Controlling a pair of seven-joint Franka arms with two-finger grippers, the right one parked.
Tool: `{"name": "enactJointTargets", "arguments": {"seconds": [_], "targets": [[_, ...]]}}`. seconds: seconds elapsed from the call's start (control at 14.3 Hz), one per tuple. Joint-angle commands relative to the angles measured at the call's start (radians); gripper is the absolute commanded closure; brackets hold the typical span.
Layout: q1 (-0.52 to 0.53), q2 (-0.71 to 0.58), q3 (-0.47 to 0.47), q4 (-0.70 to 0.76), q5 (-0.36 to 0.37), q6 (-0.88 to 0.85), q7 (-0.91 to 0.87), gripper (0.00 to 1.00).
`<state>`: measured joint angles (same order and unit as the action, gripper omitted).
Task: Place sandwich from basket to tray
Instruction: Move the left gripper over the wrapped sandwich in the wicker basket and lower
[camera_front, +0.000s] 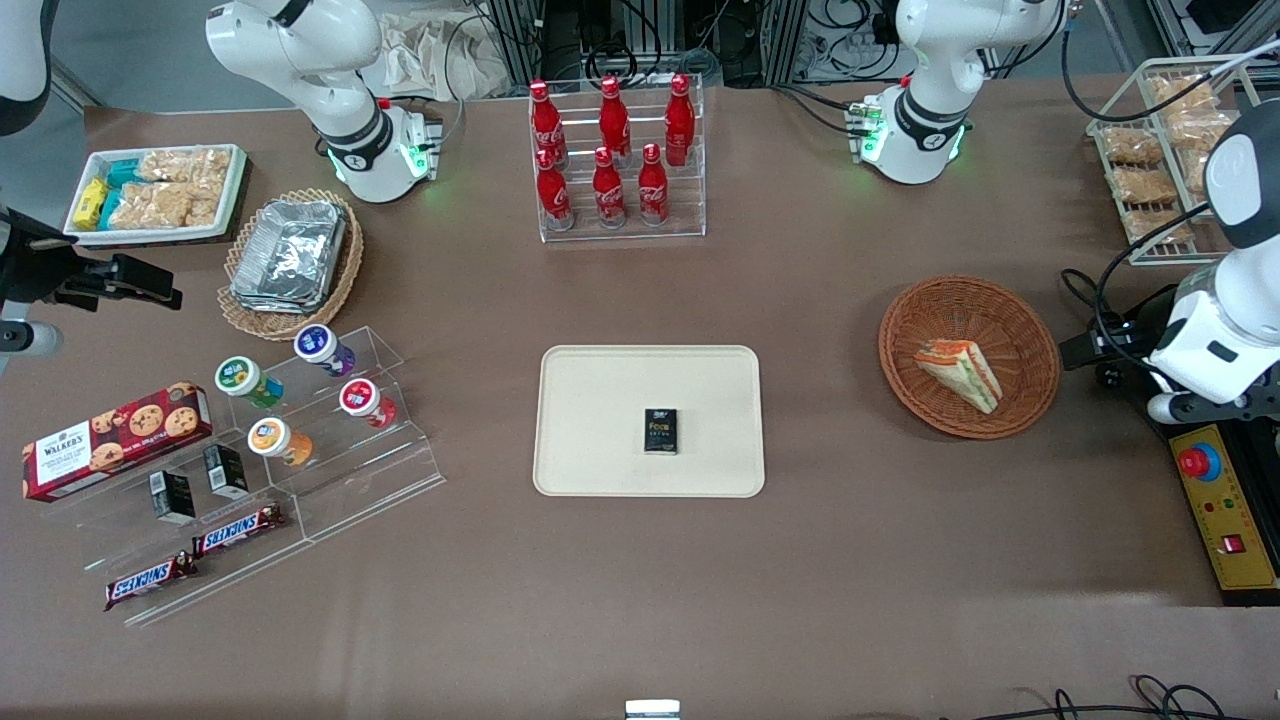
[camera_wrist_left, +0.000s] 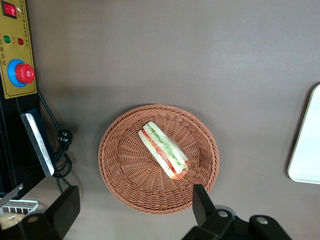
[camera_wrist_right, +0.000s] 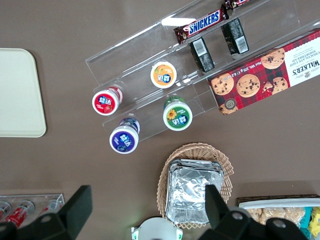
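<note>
Lying in the basket (camera_wrist_left: 120, 165), the sandwich (camera_wrist_left: 163, 149) runs diagonally; claw (camera_wrist_left: 135, 207) hangs above, wide open, empty.

White rounded arm segments, black joint bands, black-fingered tool (camera_wrist_left: 135, 212), green base lights.

Sandwich (camera_front: 958, 372) in basket (camera_front: 1030, 330), pincer (camera_wrist_left: 135, 210) above
</note>
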<state>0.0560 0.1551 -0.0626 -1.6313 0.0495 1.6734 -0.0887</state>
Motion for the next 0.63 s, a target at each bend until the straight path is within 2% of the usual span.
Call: {"name": "enactJointTargets", "arguments": {"seconds": [0.0,0.21,0.35,0.49,0.56], "targets": [[-0.007,0.012,-0.003,0.022,0.012,-0.021,0.003,0.00],[-0.016,0.018,-0.008,0.031,0.009,-0.023,-0.056,0.00],[-0.042,0.018,-0.014,0.025,0.004,-0.018,-0.349,0.00],[-0.062,0.020,-0.017,-0.021,0.009,-0.006,-0.513,0.01],[-0.058,0.011,-0.016,-0.059,0.007,0.000,-0.654,0.01]]}}
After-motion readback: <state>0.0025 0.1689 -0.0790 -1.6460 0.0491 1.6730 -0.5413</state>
